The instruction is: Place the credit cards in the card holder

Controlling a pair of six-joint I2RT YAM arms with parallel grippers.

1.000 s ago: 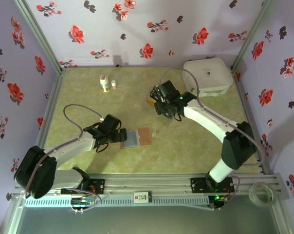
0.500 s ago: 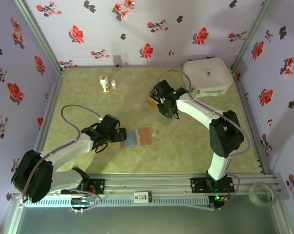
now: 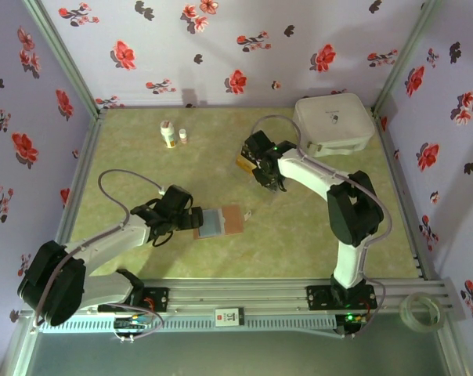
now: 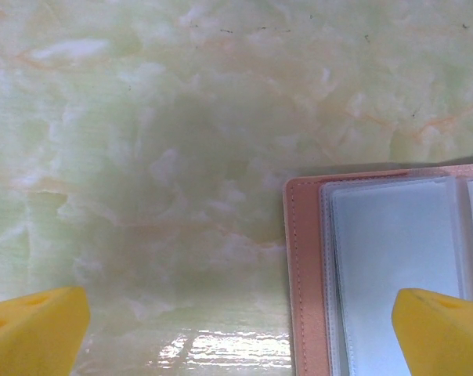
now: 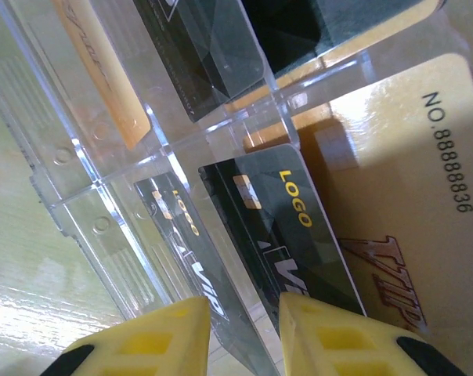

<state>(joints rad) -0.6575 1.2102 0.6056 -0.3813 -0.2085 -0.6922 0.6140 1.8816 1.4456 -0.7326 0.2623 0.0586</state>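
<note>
Elbow (image 3: 352,205) bent, right hand (image 5: 244,317) straddles black card (image 5: 272,227) in clear tray (image 5: 95,223).

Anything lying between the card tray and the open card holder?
Yes: a small white piece lies between the clear tray and the card holder. The left gripper sits near the holder's left edge, away from that path.
</note>
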